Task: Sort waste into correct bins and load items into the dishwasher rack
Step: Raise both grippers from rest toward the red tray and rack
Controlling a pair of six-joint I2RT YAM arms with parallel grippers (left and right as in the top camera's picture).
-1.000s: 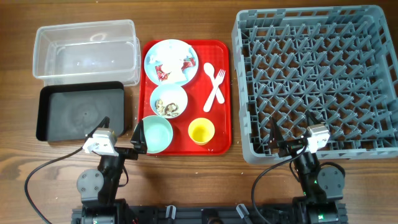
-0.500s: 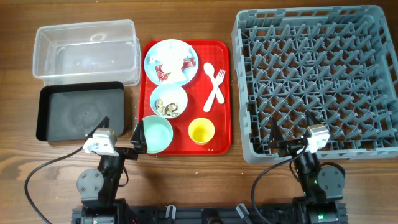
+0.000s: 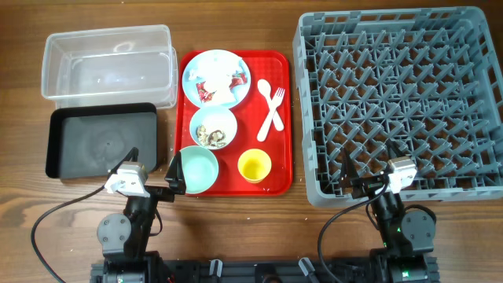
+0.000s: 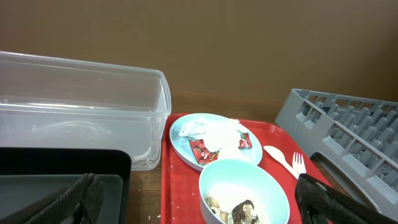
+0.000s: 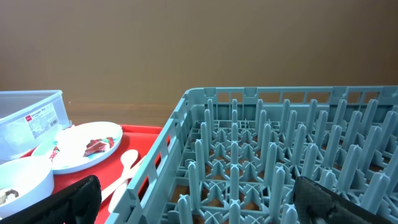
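Note:
On the red tray, a pale blue plate (image 3: 216, 77) holds crumpled white-and-red wrappers (image 3: 214, 85). One bowl (image 3: 214, 128) holds brown scraps with rice crumbs (image 3: 211, 136). An empty bowl (image 3: 198, 169), a yellow cup (image 3: 255, 166) and a white spoon and fork (image 3: 271, 108) lie nearby. My left gripper (image 3: 153, 167) is open and empty beside the empty bowl; its wrist view shows the scrap bowl (image 4: 245, 194), the plate (image 4: 214, 138) and the open gripper (image 4: 199, 205). My right gripper (image 3: 368, 170) is open and empty at the near edge of the grey rack (image 3: 401, 102), which fills the right wrist view (image 5: 280, 155).
The clear tub (image 3: 106, 64) stands at the back left, and the black tray (image 3: 102, 143) sits just in front of it. The red serving tray (image 3: 279, 169) lies between these bins and the rack. Bare wooden table runs along the front edge.

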